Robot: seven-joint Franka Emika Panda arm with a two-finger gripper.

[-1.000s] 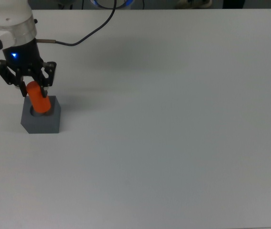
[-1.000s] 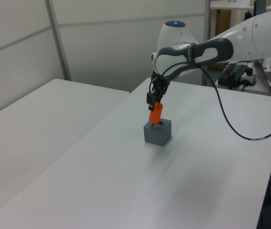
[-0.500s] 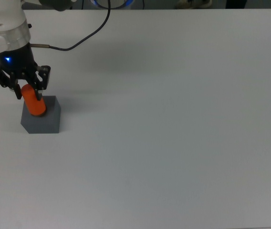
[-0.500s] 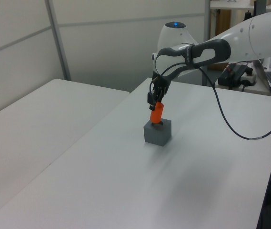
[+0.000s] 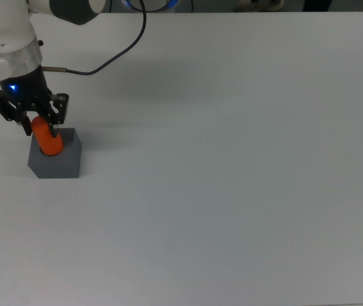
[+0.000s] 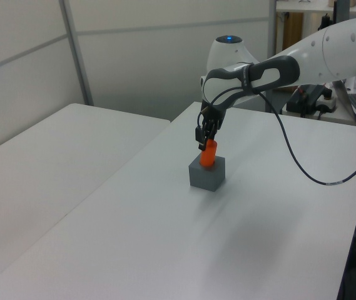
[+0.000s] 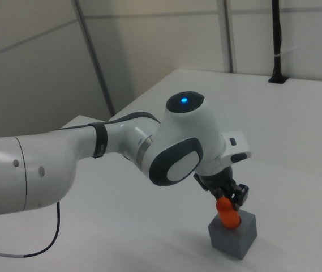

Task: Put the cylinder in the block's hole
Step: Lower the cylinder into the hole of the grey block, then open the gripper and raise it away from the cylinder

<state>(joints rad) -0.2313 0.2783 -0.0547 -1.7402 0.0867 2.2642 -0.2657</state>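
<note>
Near the table's (image 5: 232, 159) edge on the top view's left, the block (image 5: 63, 164) sits flat with the orange-red cylinder (image 5: 47, 140) standing in its top face, leaning a little toward the arm. The gripper (image 5: 39, 124) is closed on the cylinder's upper end, one finger on each side, in line with the hole.

Against the frames from a second and half a second ago, the cylinder sits lower. In the left view about as much orange showed above the grey then, with the lower end just at the hole's mouth; now a good length still shows above the block (image 6: 208, 174), and the gripper (image 6: 205, 139) has come down with it. The block itself has not shifted on the table. The right view agrees: the cylinder (image 7: 227, 211) is partly sunk into the block (image 7: 235, 235), the gripper (image 7: 227, 195) close over it.

Judged from this, the insertion is under way but only just begun, the lower end already inside the hole. What seems left is to seat it fully, then open the fingers and lift clear. The slight lean could make it bind against the hole's wall, so a straight push down looks wise.
</note>
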